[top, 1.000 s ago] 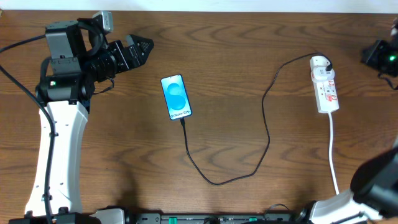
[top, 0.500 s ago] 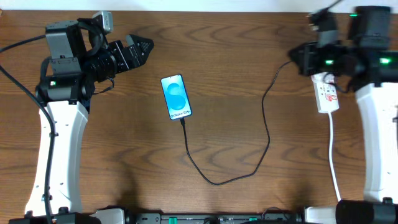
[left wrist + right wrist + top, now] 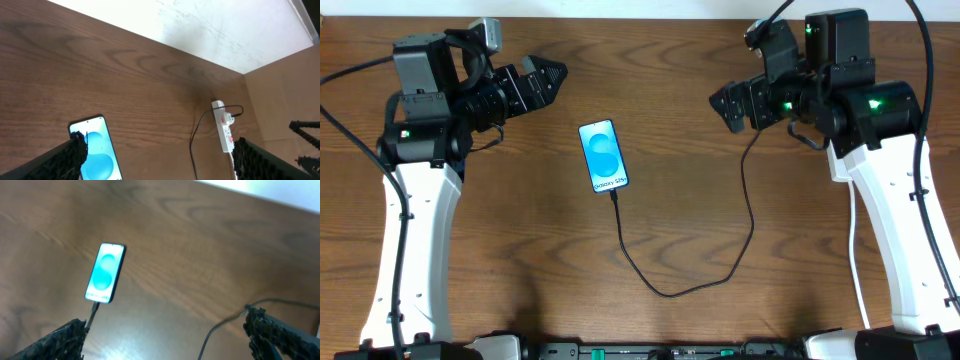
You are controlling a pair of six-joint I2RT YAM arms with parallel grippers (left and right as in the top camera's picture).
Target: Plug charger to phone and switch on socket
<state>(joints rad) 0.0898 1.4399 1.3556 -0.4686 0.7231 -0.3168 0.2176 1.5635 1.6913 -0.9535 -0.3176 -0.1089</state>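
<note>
The phone (image 3: 603, 155) lies flat mid-table with its blue screen lit, and it also shows in both wrist views (image 3: 95, 150) (image 3: 105, 272). The black charger cable (image 3: 670, 292) meets the phone's lower edge, loops toward the table's front and runs up to the right. The white socket (image 3: 223, 131) shows only in the left wrist view, with the cable (image 3: 192, 150) leading up to it; in the overhead view my right arm covers it. My left gripper (image 3: 545, 75) (image 3: 160, 160) hovers open, up and left of the phone. My right gripper (image 3: 723, 108) (image 3: 165, 335) is open and empty, above the cable (image 3: 225, 325).
A white surface (image 3: 200, 25) borders the far edge of the brown wooden table (image 3: 520, 250). Both white arm links reach in from the front corners.
My right arm has swung in from the right edge, passed over the socket and moved left, and its jaws have opened. The left arm, phone and cable have not moved.
</note>
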